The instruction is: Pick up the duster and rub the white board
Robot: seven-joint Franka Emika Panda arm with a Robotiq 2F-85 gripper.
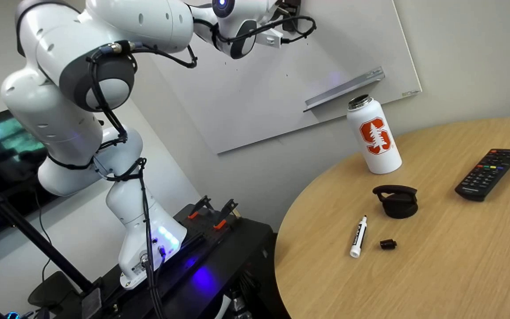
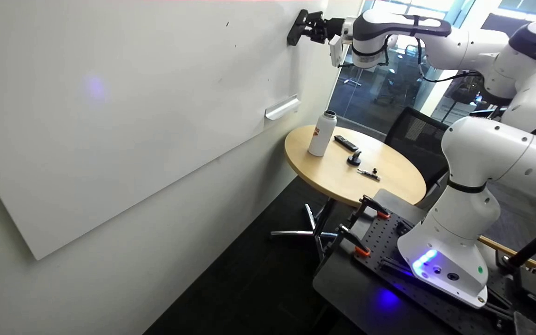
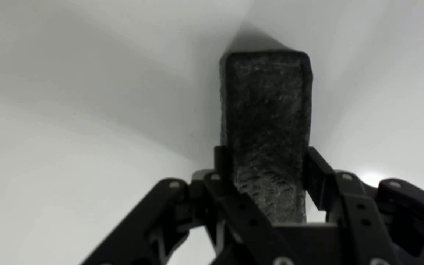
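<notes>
The duster is a black rectangular block. It also shows in the wrist view, upright in the picture, with its far end beyond the fingers. My gripper is shut on its two long sides. In an exterior view the gripper holds the duster against or very close to the white board, near the board's upper right; I cannot tell if they touch. The board also shows behind the arm in an exterior view. A few small dark marks are on it. Its top edge is out of view.
A grey ledge sits low on the board. Below, a round wooden table bears a white bottle, a black remote, a round black lid, a marker and a small black cap. A chair stands behind.
</notes>
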